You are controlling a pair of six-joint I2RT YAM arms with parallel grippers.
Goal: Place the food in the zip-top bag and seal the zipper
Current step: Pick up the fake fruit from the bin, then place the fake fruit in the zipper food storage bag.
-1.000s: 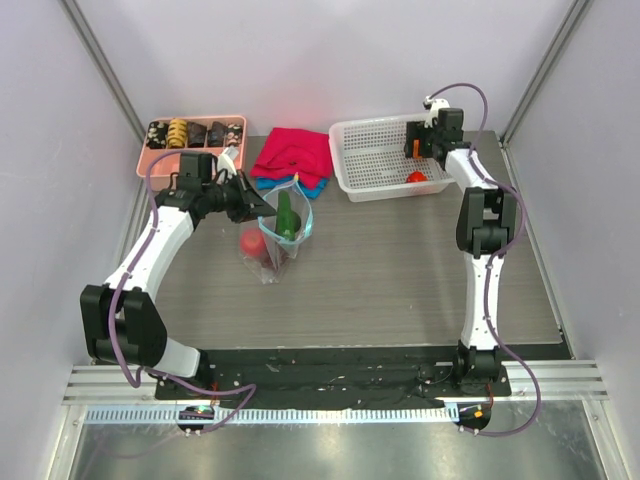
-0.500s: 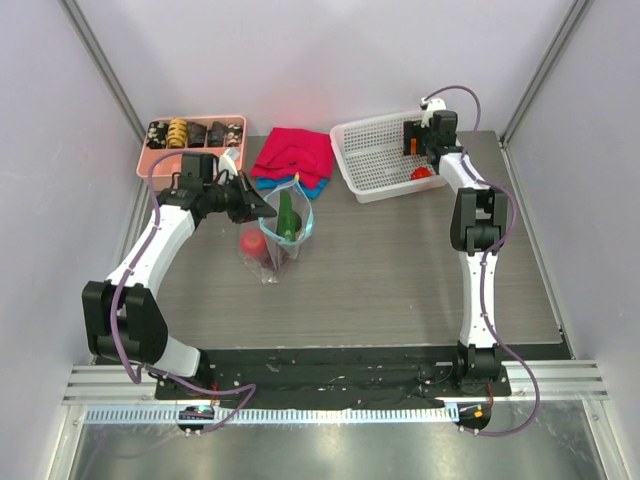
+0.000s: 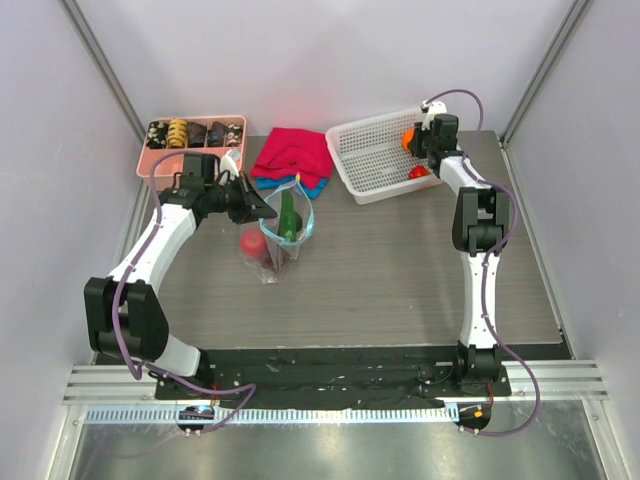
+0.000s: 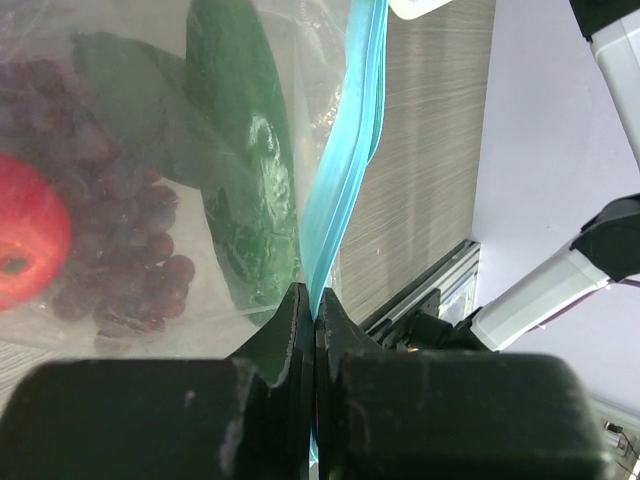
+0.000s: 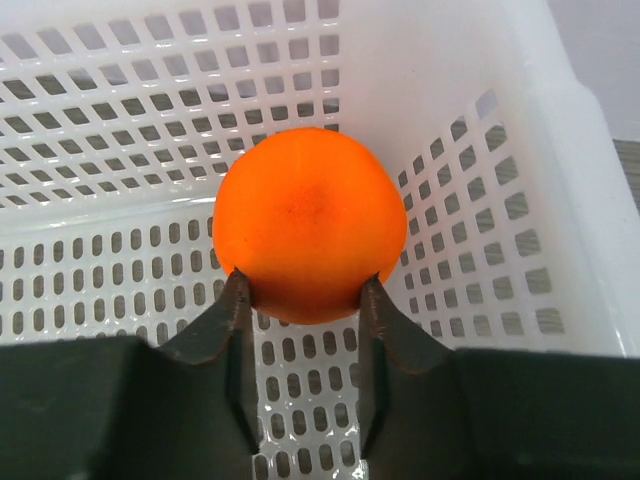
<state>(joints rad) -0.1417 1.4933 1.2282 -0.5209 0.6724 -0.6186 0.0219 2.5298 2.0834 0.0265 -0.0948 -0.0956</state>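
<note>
Your left pincer (image 4: pixel 313 302) is pinched on the zipper (image 4: pixel 350 180), the blue strip along the mouth of the clear zip-top bag (image 3: pixel 280 240). The bag stands just ahead of its fingertips with the mouth gaping. Through the plastic beside that pincer you see the green cucumber (image 4: pixel 245 170) on end, its tip inside the bag, a darker green piece (image 4: pixel 115 70) behind it, the purple grape bunch (image 4: pixel 120 270) and the red tomato (image 4: pixel 30 245). Your right pincer (image 5: pixel 305 290) only touches the near side of the round orange (image 5: pixel 310 238). The small red pepper (image 3: pixel 418 173) lies near it, apart.
</note>
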